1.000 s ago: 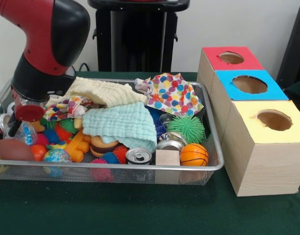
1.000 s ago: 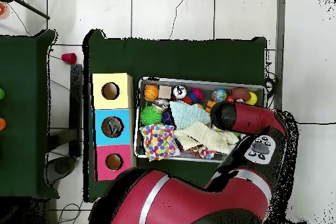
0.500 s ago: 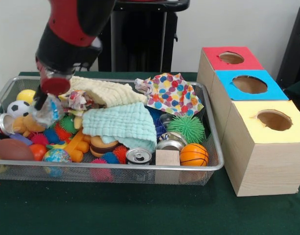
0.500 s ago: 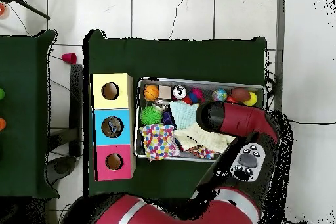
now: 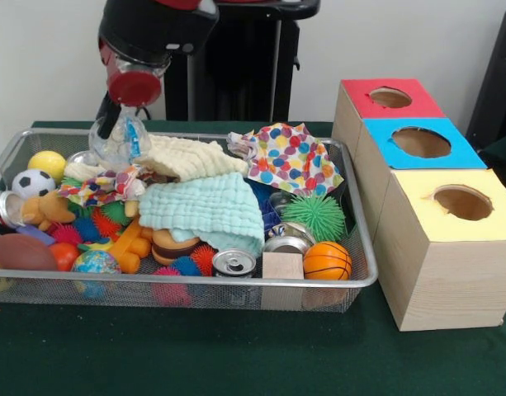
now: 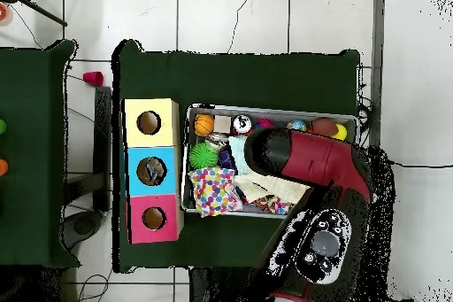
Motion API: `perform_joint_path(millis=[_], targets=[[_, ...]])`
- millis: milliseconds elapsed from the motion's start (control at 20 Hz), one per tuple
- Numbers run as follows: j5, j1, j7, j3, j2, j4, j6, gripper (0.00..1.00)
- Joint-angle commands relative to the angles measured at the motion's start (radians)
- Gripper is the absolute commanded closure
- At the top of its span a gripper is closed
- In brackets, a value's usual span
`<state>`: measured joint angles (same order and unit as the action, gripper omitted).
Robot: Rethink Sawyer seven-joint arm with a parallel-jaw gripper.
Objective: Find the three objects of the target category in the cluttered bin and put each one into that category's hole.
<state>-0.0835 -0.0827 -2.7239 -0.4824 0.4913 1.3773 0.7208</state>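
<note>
Nearest the camera in the front view, the green desk [image 5: 236,355] carries the bin [image 5: 195,285], a wide silver mesh basket crowded with toys. Along its near rim sit an orange basketball [image 5: 327,261], a wooden block [image 5: 282,266], a silver can [image 5: 234,263] and a small globe ball [image 5: 96,262]. Behind those lie a pale green cloth [image 5: 205,210], a spiky green ball [image 5: 317,215], a cream cloth [image 5: 186,155] and a spotted cloth [image 5: 292,157].

To the right of the bin stand three wooden boxes in a row. The yellow-topped one [image 5: 451,247] is nearest, the blue-topped one [image 5: 418,142] is in the middle, and the red-topped one [image 5: 389,97] is farthest. The hole [image 5: 421,142] in the blue top is where my load belongs. In the overhead view something already lies inside that hole.

Toward the far left corner of the bin, my tool [image 5: 120,132] is closed around a clear bottle [image 5: 119,142], which hangs above the toys. A second ago the tool was low among the clutter at the bin's left end with the bottle in its grip. Half a second ago it was partway up. Now it is higher and has moved toward the bin's middle. I judge the pick has succeeded and the carry has begun. The blue box is still well apart from the bottle, across the bin.
</note>
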Motion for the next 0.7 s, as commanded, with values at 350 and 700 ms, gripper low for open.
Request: perform_joint_path(millis=[350,700], targets=[[0.134,0.052,-0.08,0.197,0.075,0.145,0.067,1.0],[0.217,0.164,-0.206,0.161,0.073,0.149,0.13,1.0]])
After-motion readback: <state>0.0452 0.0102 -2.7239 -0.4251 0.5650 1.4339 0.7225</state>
